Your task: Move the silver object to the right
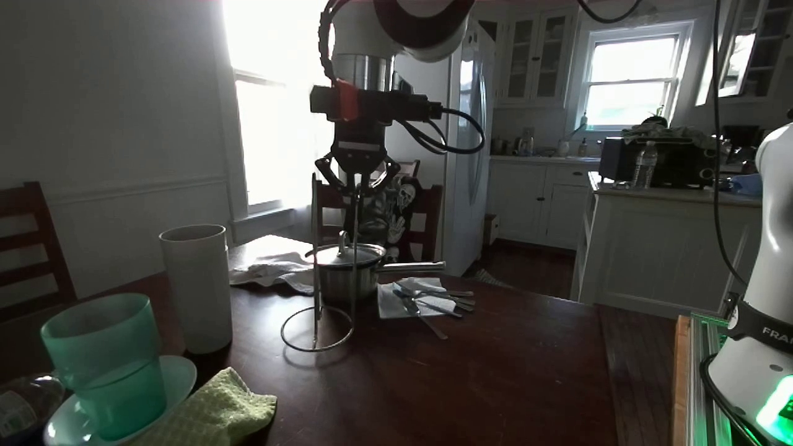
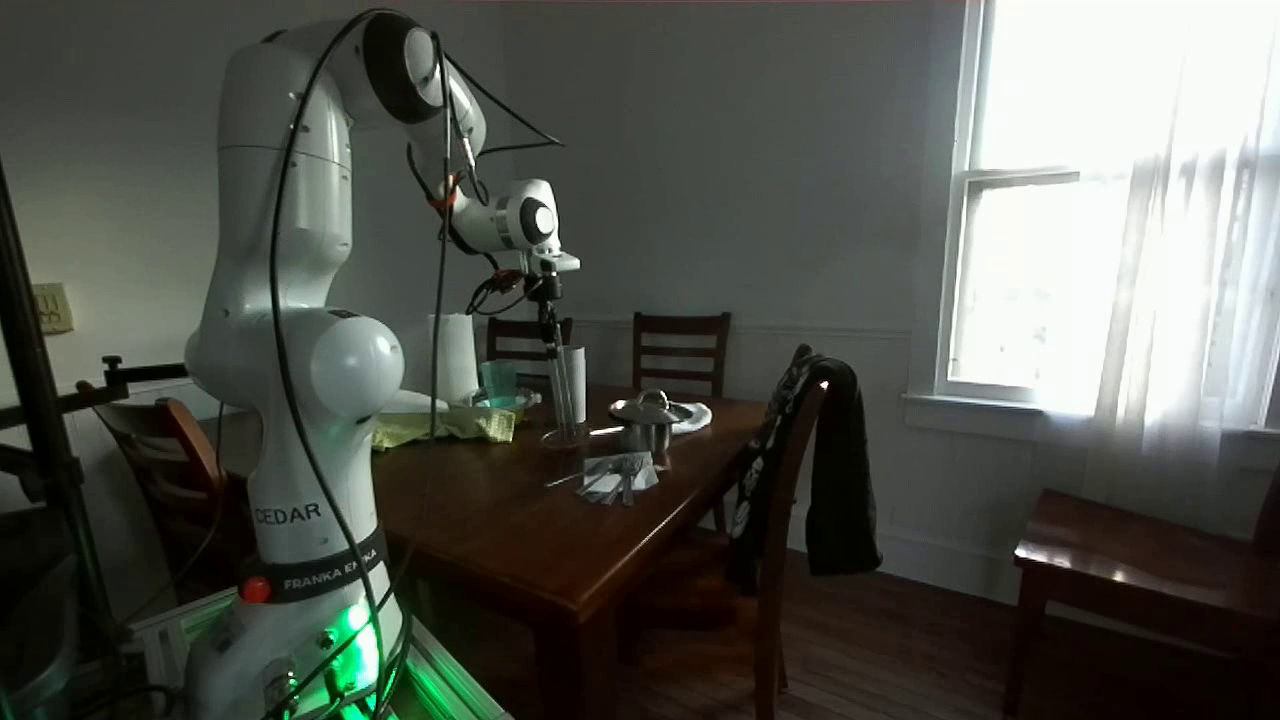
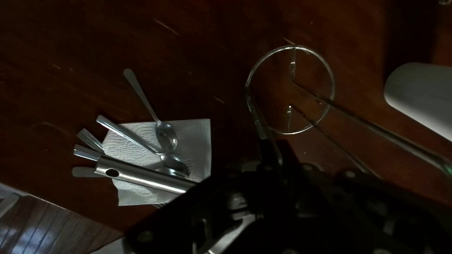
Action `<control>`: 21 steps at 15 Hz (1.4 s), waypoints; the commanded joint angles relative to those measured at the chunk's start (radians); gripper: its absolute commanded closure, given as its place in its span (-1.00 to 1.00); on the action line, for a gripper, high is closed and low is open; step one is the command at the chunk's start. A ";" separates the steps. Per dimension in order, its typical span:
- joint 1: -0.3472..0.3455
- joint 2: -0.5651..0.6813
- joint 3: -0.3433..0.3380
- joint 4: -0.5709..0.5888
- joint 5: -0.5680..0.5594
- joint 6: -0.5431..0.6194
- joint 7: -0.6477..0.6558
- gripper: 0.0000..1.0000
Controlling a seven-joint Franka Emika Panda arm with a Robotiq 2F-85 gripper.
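Observation:
The silver object, a thin wire stand (image 1: 316, 272) with a ring base and tall rods, is upright over the brown table, in front of the metal pot in that exterior view. It also shows in an exterior view (image 2: 563, 385) and in the wrist view (image 3: 255, 109). My gripper (image 1: 357, 191) is at the top of one rod, with its fingers closed around it. In the wrist view the fingertips (image 3: 277, 150) are dark, with the rod running between them. The other rods stand free beside the gripper. I cannot tell whether the ring touches the table.
A lidded pot (image 1: 347, 282) stands close behind the stand. Cutlery lies on a paper napkin (image 1: 387, 310) beside it. A white canister (image 1: 197, 291), a green cup (image 1: 108, 365) on a saucer and a yellow-green cloth (image 1: 232, 402) are on the other side. A chair (image 2: 790, 480) stands by the table.

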 commanded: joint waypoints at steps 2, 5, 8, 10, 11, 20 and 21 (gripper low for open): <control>-0.013 -0.006 -0.001 -0.013 0.027 0.023 -0.013 0.97; -0.015 0.000 -0.003 -0.010 0.029 0.019 -0.019 0.97; -0.018 0.006 -0.004 -0.012 0.032 0.019 -0.029 0.97; -0.019 0.010 -0.005 -0.013 0.036 0.024 -0.033 0.38; -0.020 0.012 -0.004 -0.011 0.039 0.025 -0.036 0.36; -0.017 -0.002 0.002 -0.007 0.033 0.030 -0.068 -0.66; -0.017 -0.007 0.007 -0.007 0.038 0.039 -0.101 -0.80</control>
